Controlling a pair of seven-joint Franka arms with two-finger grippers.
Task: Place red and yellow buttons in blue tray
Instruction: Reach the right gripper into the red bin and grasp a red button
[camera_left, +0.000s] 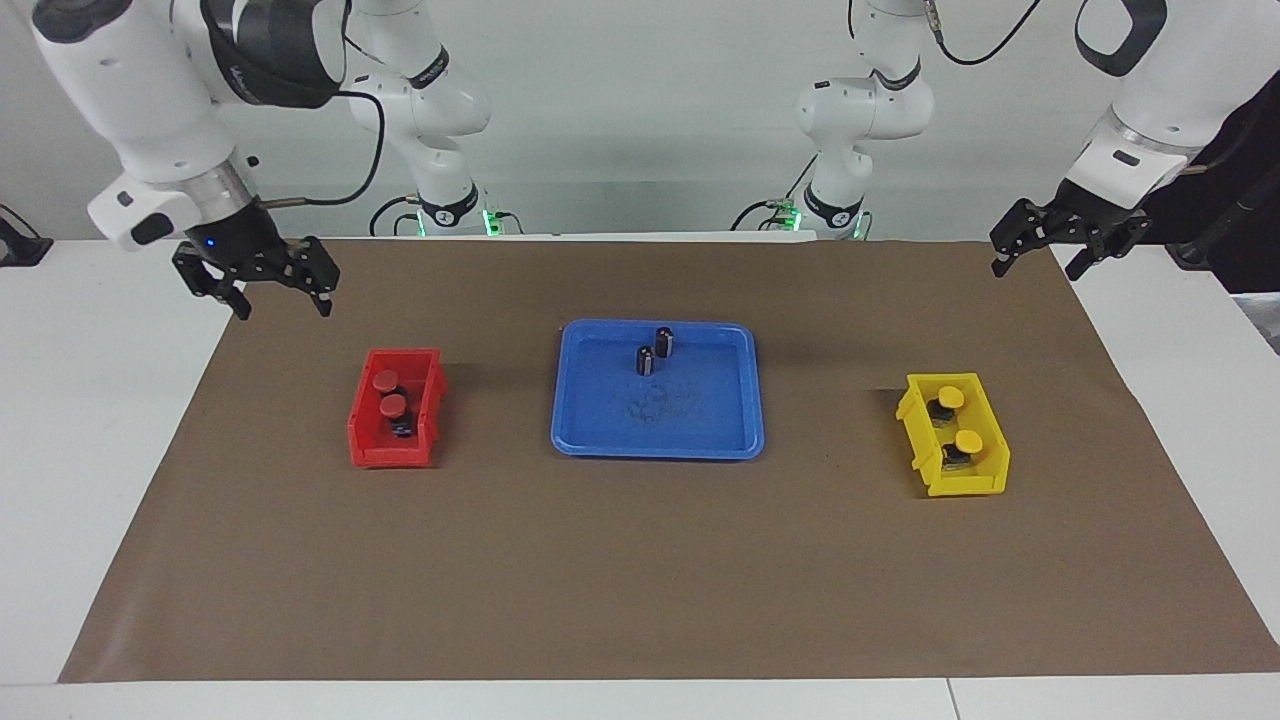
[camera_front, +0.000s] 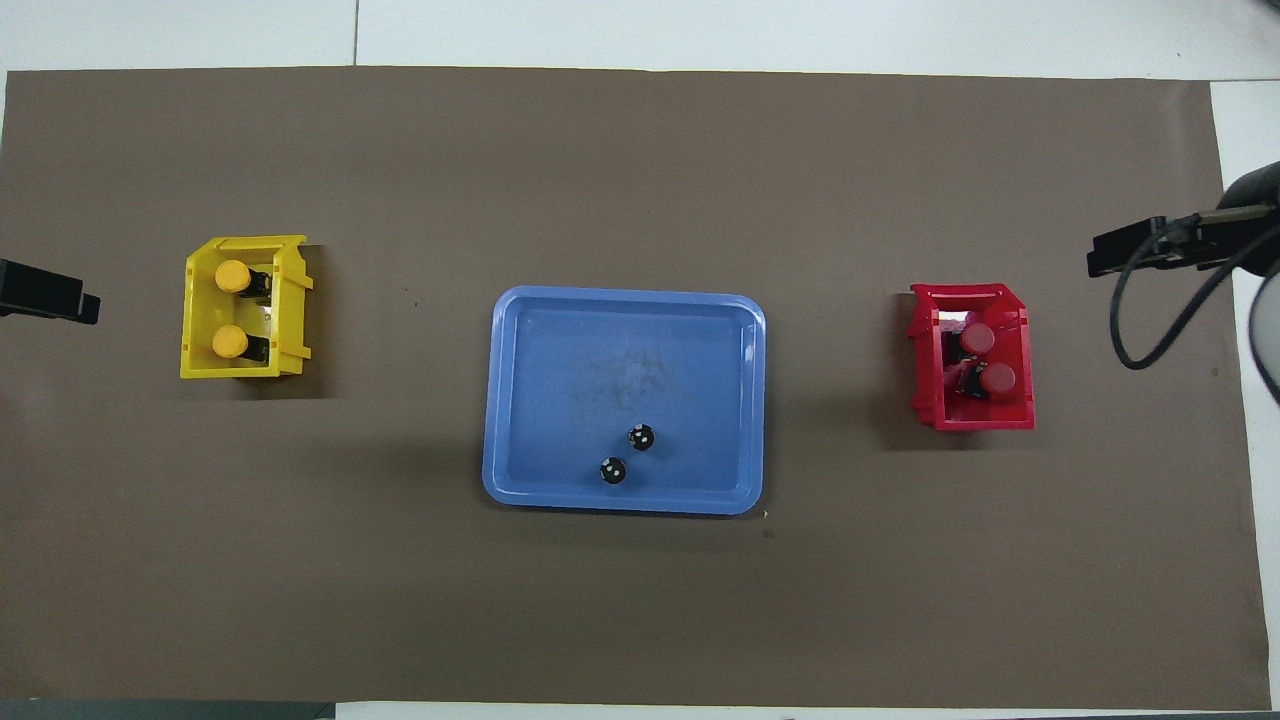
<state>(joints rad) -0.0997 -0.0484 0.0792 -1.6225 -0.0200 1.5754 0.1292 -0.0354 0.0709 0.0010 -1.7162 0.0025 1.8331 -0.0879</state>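
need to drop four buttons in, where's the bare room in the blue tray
The blue tray floor is bare across the part farther from the robots and along both short ends. The only crowded spot is near the robot-side rim, where two dark cylinders stand close together.

Blue tray (camera_front: 520, 400) mid-mat — two dark cylinders (camera_front: 627, 453) inside, upright.

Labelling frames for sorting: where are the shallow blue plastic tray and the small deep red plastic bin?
shallow blue plastic tray (camera_left: 700, 425): facing view, bare floor.
small deep red plastic bin (camera_left: 390, 455): facing view, front wall.
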